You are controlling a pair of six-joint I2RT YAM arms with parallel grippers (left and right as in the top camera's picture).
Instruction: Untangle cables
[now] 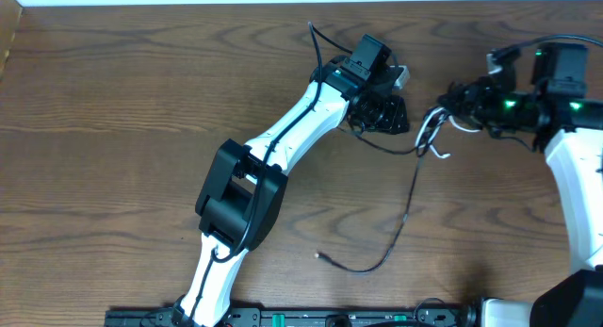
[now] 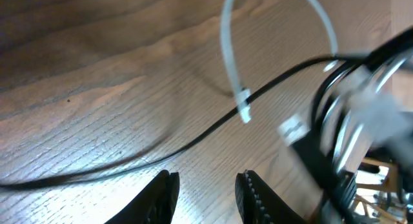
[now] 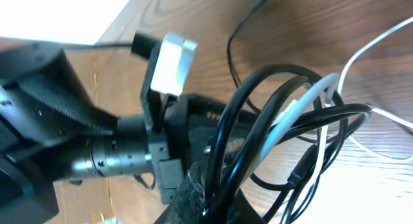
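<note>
My right gripper is shut on a bundle of looped cables, held well above the table. The black cable trails from that bundle down across the wood to a loose end near the front. Loops of the white cable hang below the right gripper, and one small white plug dangles over the black cable. My left gripper sits just left of the bundle. Its jaws are partly apart with only bare wood between them. The black cable lies just beyond its fingertips.
The wooden table spreads to the left and front. A white wall edge runs along the back. The left arm's body crosses the table's middle, and the left wrist housing is close to the right gripper's fingers.
</note>
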